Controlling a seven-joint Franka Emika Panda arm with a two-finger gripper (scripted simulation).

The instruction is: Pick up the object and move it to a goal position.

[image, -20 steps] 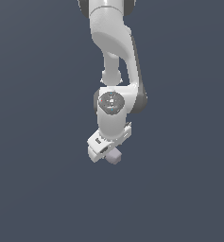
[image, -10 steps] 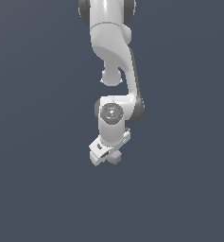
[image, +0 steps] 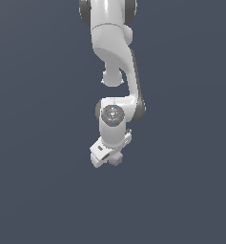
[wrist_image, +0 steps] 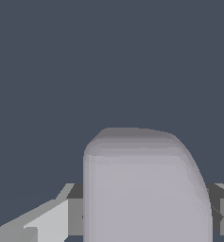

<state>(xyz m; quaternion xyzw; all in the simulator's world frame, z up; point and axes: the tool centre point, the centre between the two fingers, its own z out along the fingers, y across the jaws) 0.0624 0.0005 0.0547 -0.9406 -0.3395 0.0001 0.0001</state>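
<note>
The object [wrist_image: 144, 189], a pale grey-lilac blocky chunk with rounded edges, fills the wrist view between my two fingers. In the exterior view the object [image: 116, 159] pokes out just below the white hand. My gripper [image: 112, 158] is shut on it, with a dark pad against each side; a fingertip [wrist_image: 75, 210] shows on each side of the chunk. The arm [image: 115, 57] hangs down from the top of the exterior view, and the hand is tilted.
Only a flat dark blue-grey surface [image: 43, 143] shows around the arm in both views. No goal marker shows in either view.
The hand, with the object in it, has shifted slightly down in the exterior view. The arm's upper links have straightened.
</note>
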